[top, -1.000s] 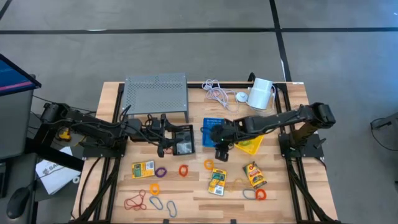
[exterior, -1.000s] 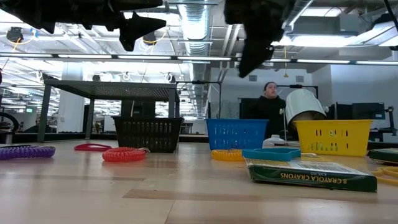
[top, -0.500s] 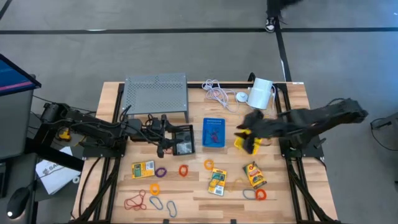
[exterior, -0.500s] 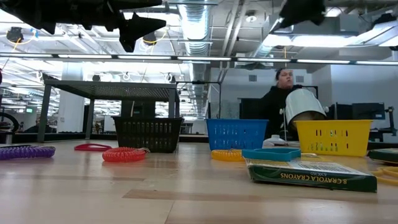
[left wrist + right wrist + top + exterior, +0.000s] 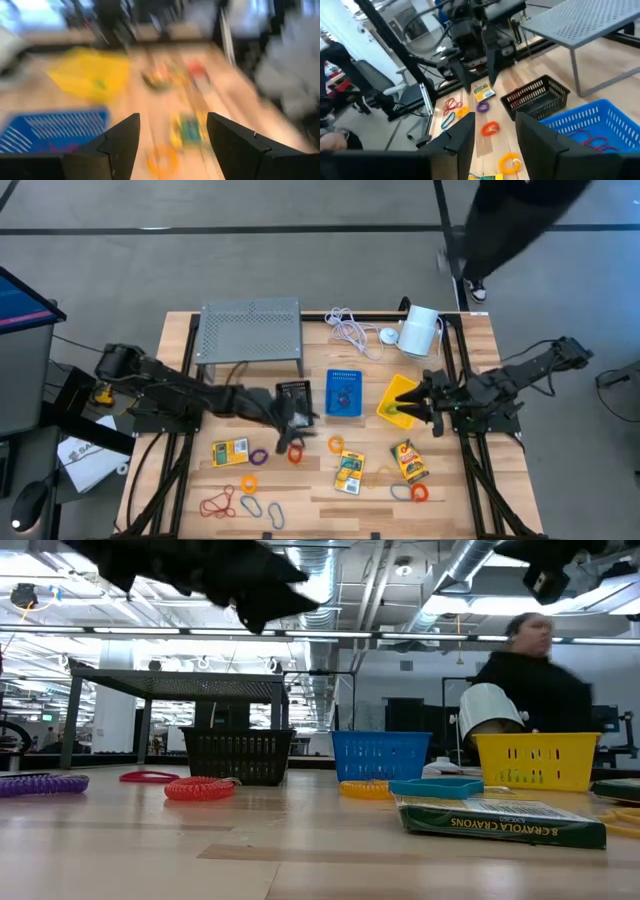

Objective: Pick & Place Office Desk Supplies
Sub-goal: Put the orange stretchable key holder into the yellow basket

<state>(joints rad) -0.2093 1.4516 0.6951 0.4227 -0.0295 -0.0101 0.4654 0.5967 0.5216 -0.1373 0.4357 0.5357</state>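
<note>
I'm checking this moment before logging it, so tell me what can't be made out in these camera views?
- Left wrist view: motion blur smears the yellow bin and the loops.
- High view: the yellow bin's contents are too small; the right gripper covers its edge.
- Low view: both arms are dark shapes cut off by the top edge.
- Low view: the black bin's contents hide behind its wall.

A robotics lab: exposed ceiling ducts (image 5: 318,580), bare concrete floor (image 5: 300,270), wooden worktable (image 5: 450,510) on frame

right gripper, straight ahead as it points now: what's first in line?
Probably the blue bin, just past the right gripper. Height is unclear; it may pass above the bin toward the black bin.
</note>
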